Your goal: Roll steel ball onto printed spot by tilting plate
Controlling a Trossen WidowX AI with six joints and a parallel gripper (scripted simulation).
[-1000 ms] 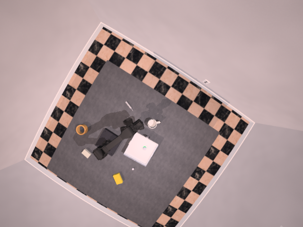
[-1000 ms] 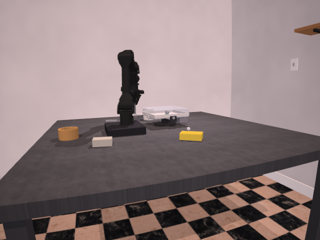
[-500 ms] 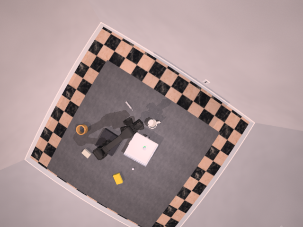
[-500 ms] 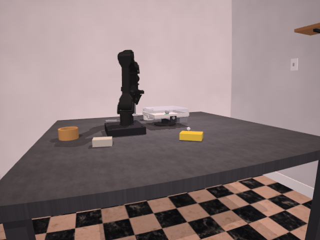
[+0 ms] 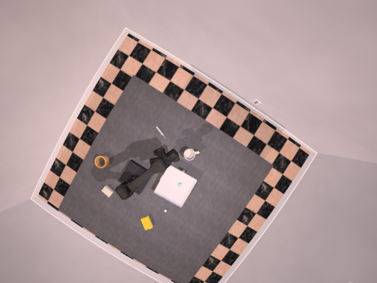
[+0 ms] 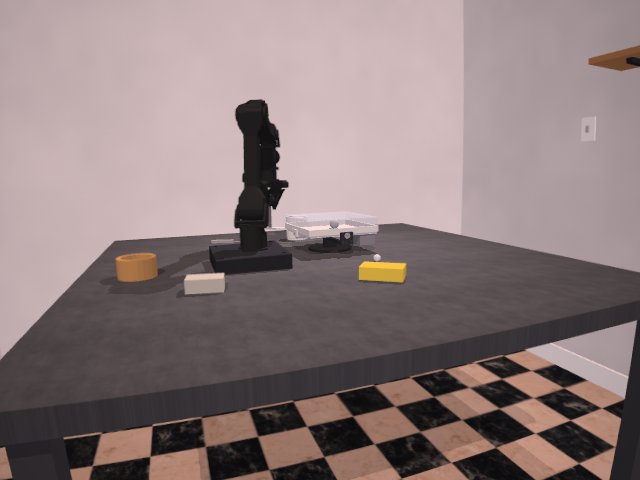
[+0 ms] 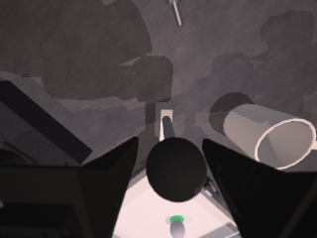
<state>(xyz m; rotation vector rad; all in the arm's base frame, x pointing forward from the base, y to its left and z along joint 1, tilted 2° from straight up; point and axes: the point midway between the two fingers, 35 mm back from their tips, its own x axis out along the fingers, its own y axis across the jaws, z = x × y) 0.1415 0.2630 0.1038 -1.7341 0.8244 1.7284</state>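
Observation:
The clear-lidded white plate (image 5: 175,186) sits on a dark pivot stand on the table and looks level in the side view (image 6: 331,224). The steel ball (image 6: 333,223) lies at the green printed spot (image 5: 179,184); the wrist view shows the ball (image 7: 177,229) just below the spot (image 7: 175,219). A black round knob (image 7: 175,169) on a short handle sticks out from the plate's near edge. My gripper (image 7: 170,142) is open, with a finger on each side of the knob and a gap to it on both sides.
A white cup (image 5: 189,153) stands upright just beyond the plate, also in the wrist view (image 7: 269,136). A small white ball (image 5: 165,210), a yellow block (image 5: 146,222), a cream block (image 5: 106,191), an orange ring (image 5: 101,161) and a grey pen (image 5: 160,131) lie around.

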